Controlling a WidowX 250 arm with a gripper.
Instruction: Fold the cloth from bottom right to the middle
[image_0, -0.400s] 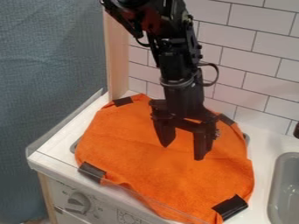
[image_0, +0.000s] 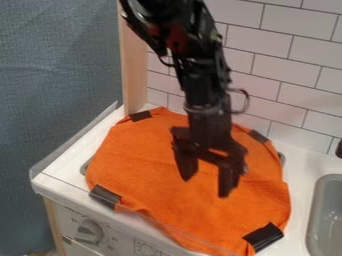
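My gripper (image_0: 206, 187) hangs over the middle of the cloth, open, with nothing between its two fingers. The orange cloth (image_0: 153, 175) lies spread over the stove top, with black patches at its corners. One patch (image_0: 264, 237) marks the bottom right corner, near the counter's front edge, below and to the right of the gripper. Another patch (image_0: 105, 196) is at the bottom left. The upper corners have patches too, and the arm covers part of the cloth's back edge.
A grey sink (image_0: 325, 215) is set into the white counter (image_0: 300, 167) at the right. White tiles (image_0: 287, 60) stand behind, with a wooden post (image_0: 133, 65) at the back left. A stove knob (image_0: 89, 231) sits on the front panel.
The gripper has moved down in the view, slightly towards the front of the stove, still open. The cloth lies as before.
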